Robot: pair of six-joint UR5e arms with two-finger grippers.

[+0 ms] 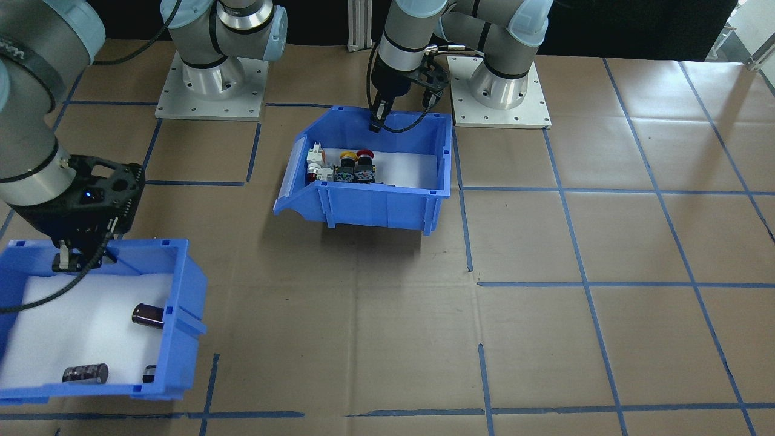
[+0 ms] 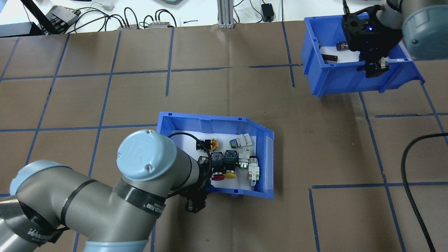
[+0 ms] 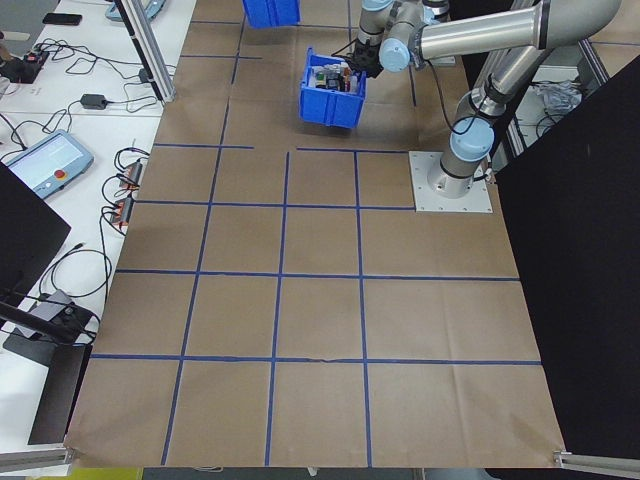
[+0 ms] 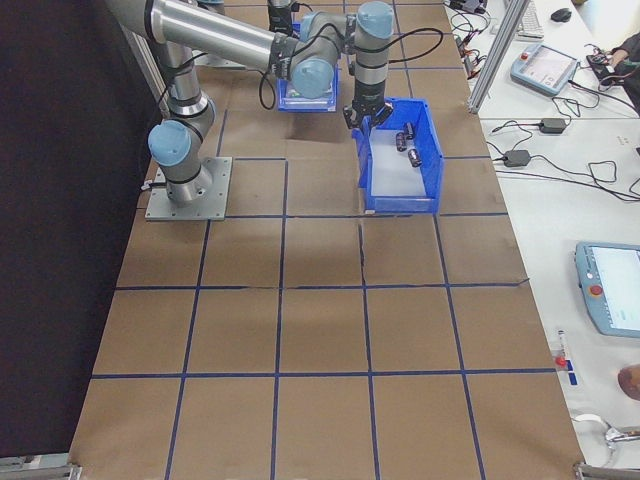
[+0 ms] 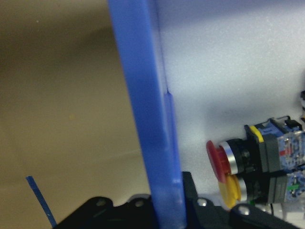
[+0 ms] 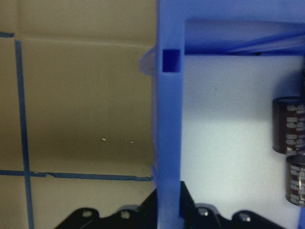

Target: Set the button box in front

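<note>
Your left gripper is clamped over the back wall of the button box, which sits mid-table close to the robot's bases. The box's open mouth faces sideways. The right gripper pinches the wall of the other bin, farther forward.

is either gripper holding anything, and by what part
Both. The left gripper pinches the button box by its back wall; the right gripper pinches the other blue bin by its wall.
</note>
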